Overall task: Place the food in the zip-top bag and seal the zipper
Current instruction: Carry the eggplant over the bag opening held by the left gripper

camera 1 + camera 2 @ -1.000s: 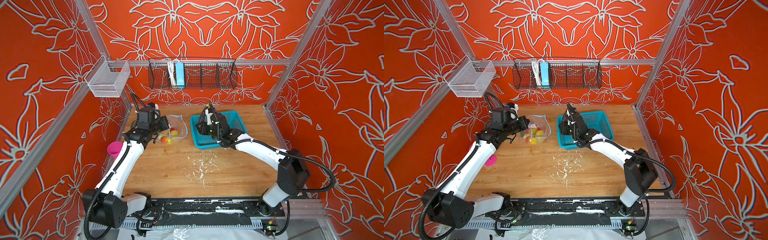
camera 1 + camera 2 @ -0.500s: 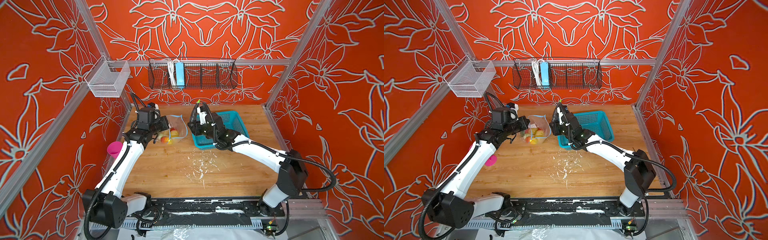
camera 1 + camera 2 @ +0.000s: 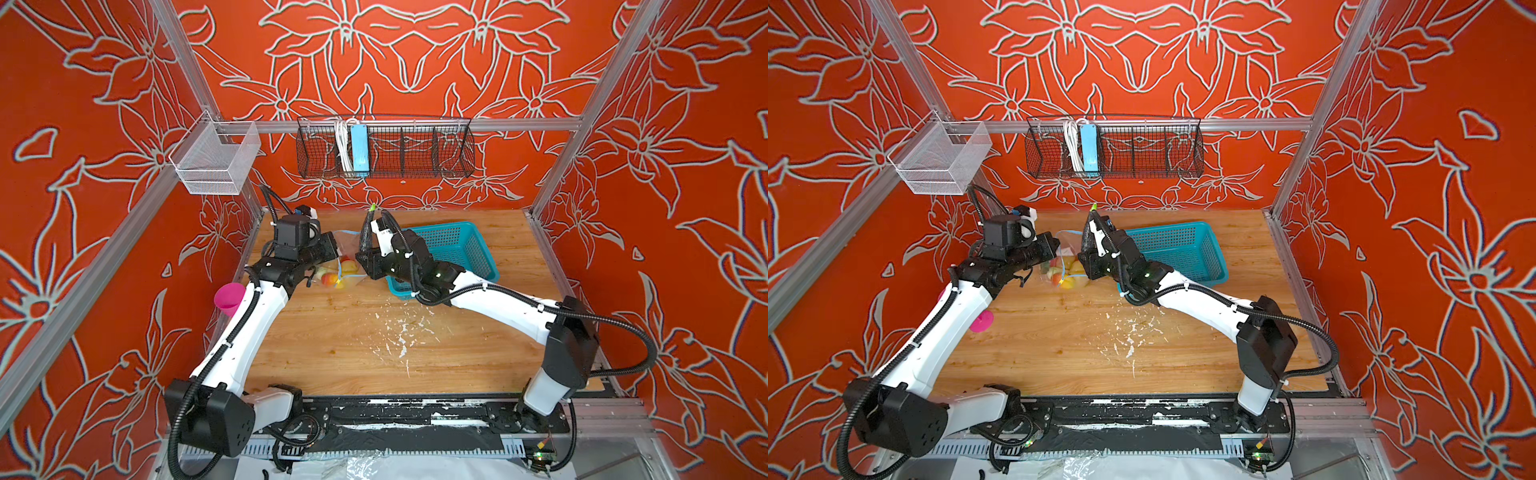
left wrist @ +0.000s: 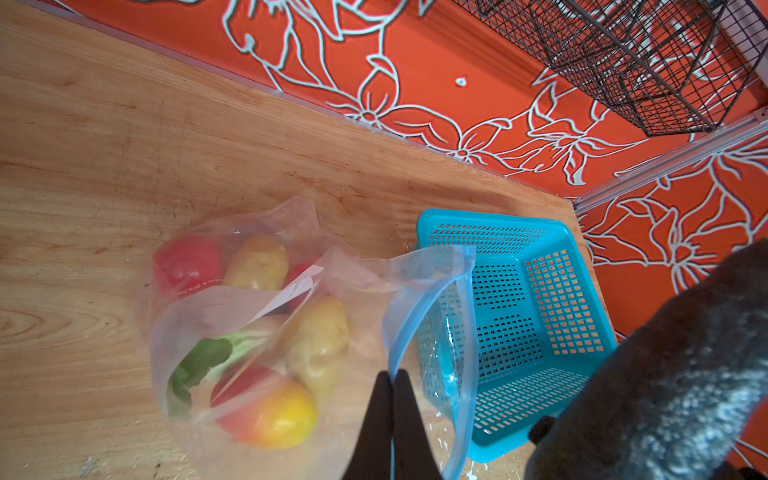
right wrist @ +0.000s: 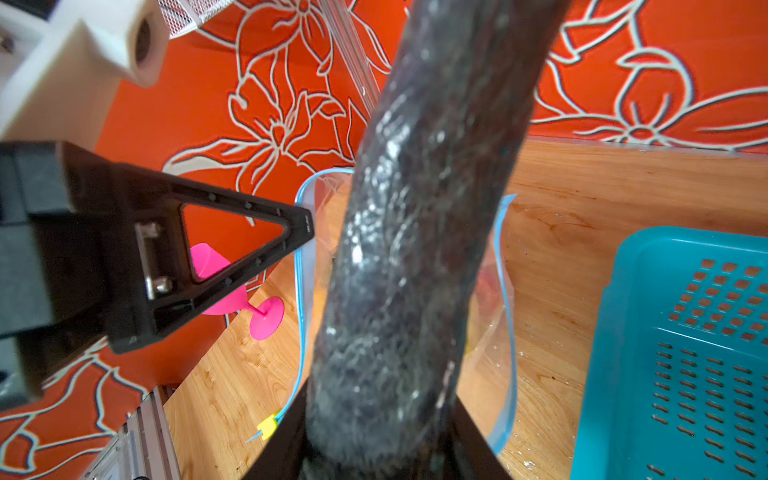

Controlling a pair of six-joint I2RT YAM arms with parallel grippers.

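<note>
Zip-top bag (image 3: 348,249) lies on the tabletop (image 3: 374,340), at 9 o'clock of the blue basket (image 3: 457,245) in both top views, with food (image 4: 266,411) inside. Left gripper (image 4: 392,376), jaws together, pinches the blue zipper (image 4: 419,316); the mouth gapes. Right gripper (image 5: 382,449), at the bag's 3 o'clock, clamps a dark long vegetable (image 5: 415,249) upright.

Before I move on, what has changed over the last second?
The right gripper, shut on a dark long vegetable, swung left from over the teal basket to the open mouth of the zip-top bag. The left gripper stayed shut on the bag's rim; bag and basket unmoved.
</note>
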